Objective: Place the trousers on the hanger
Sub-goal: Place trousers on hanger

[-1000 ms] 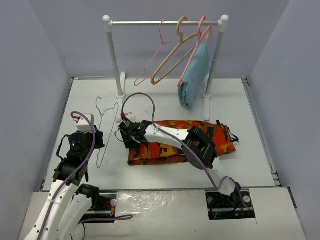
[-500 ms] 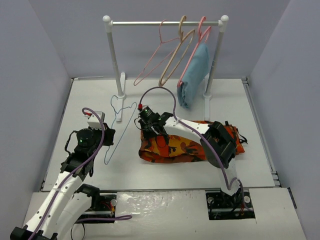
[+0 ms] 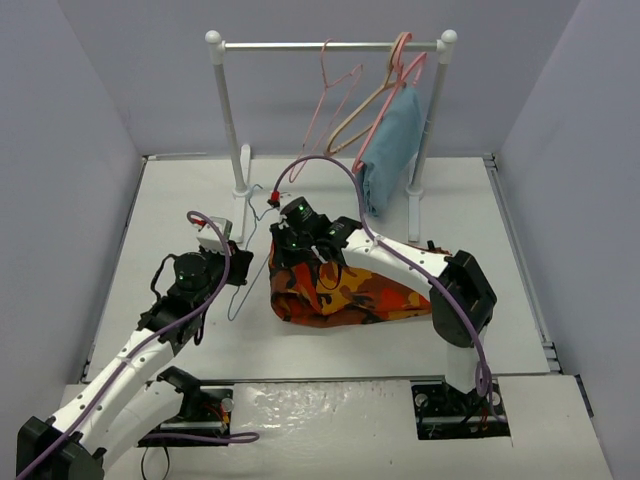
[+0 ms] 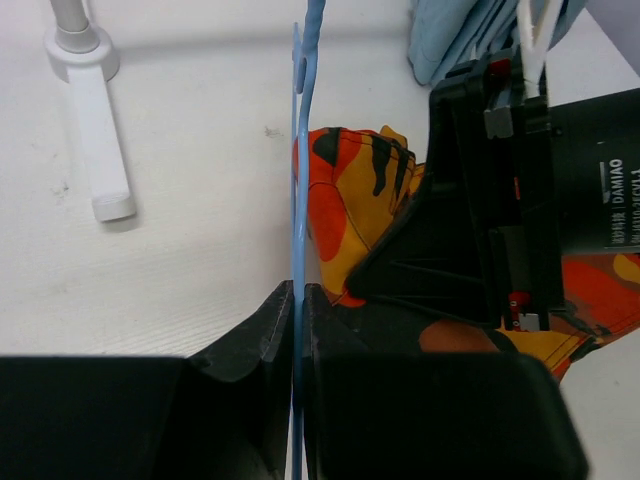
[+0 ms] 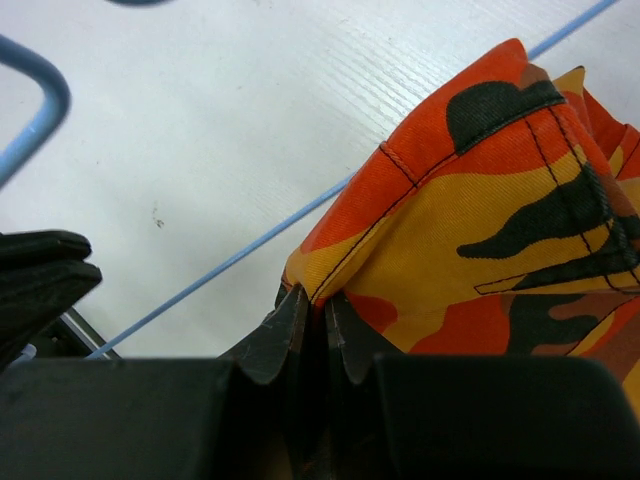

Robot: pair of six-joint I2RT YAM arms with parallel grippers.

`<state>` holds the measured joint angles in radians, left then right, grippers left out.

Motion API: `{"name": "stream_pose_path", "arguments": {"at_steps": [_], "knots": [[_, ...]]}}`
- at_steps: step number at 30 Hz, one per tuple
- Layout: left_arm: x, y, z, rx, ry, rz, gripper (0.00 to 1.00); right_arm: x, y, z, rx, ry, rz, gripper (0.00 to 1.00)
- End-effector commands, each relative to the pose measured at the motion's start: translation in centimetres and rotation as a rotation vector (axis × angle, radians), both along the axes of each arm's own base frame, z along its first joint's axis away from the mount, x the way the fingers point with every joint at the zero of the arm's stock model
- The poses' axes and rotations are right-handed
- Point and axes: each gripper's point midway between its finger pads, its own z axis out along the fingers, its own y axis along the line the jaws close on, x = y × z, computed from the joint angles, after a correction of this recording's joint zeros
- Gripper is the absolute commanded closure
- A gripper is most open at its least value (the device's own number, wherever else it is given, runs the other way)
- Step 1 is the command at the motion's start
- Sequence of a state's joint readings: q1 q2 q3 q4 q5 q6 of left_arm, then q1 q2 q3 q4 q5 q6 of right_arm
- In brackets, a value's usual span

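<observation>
Right tool pinching trousers, rack (upright) behind

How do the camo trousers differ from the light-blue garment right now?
The trousers are orange camouflage print; the light-blue garment is plain. The trousers sit bunched on the table; the light-blue garment hangs folded from the rail on a pink hanger. The right gripper is shut on an edge of the trousers; nothing grips the light-blue garment. Both are fabric clothing.

White rack on a white table, with pink hangers, tan hanger, folded light-blue garment.
</observation>
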<state>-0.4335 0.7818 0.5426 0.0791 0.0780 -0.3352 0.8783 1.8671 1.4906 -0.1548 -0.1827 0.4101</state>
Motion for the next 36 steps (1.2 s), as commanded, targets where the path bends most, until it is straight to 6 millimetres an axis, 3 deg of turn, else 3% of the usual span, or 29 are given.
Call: {"name": "stream_pose_path", "arguments": {"at_steps": [1, 9, 18, 20, 23, 26, 30, 36], "knots": [[1.2, -1.1, 4.9, -0.095, -0.144, -0.006, 1.00, 1.0, 3.3, 7.8, 0.225, -0.158, 0.066, 1.00], [0.3, -1.8, 3.5, -0.150, -0.102, -0.030, 1.00, -0.1, 5.3, 9.0, 0.340, -0.199, 0.169, 1.00], [-0.4, -3.1, 1.4, -0.210, -0.039, -0.069, 1.00, -0.5, 6.5, 6.6, 0.405, -0.226, 0.224, 0.99], [-0.4, -2.8, 0.9, -0.218, -0.040, -0.049, 1.00, -0.3, 6.6, 5.6, 0.392, -0.218, 0.223, 0.68], [-0.4, -2.2, 0.4, -0.212, -0.039, -0.018, 1.00, -0.2, 5.8, 5.6, 0.366, -0.213, 0.212, 0.43], [-0.5, -2.2, -0.1, -0.212, -0.025, -0.014, 1.00, 0.1, 4.3, 6.7, 0.339, -0.231, 0.191, 0.36], [-0.6, -2.1, -0.7, -0.225, -0.011, -0.004, 1.00, 0.3, 1.7, 7.0, 0.290, -0.238, 0.168, 0.38], [-0.6, -2.0, -1.2, -0.256, 0.001, 0.012, 1.00, -3.8, -0.5, 3.1, 0.240, -0.127, 0.260, 0.78]]}}
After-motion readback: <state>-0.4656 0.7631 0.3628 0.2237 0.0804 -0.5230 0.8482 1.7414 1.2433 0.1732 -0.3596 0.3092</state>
